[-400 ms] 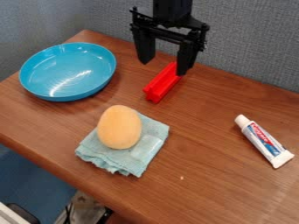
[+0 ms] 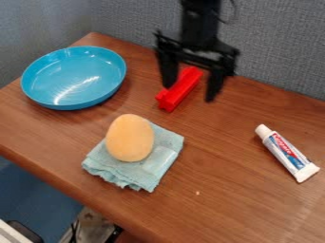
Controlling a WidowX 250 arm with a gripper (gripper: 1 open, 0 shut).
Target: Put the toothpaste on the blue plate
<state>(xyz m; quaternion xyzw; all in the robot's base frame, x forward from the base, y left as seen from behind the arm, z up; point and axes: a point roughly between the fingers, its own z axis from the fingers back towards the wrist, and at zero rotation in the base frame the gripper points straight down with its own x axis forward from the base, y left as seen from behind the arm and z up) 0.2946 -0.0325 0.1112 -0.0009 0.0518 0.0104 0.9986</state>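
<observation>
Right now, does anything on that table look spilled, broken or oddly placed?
Nothing is spilled or broken. One oddity: an egg-shaped tan object sits on a crumpled cloth. The toothpaste lies flat near the table's right edge.

One plate (image 2: 74, 78), toothpaste (image 2: 286, 152), block (image 2: 180, 89), cloth (image 2: 133, 161), egg (image 2: 128, 138)

The black two-fingered gripper (image 2: 195, 80), jaws spread wide and pointing down, has shifted to the right and slightly lower in the picture than it stood a moment earlier. Its fingers now straddle the upper end of the red rectangular block (image 2: 178, 90), which previously showed mostly clear of them.
</observation>
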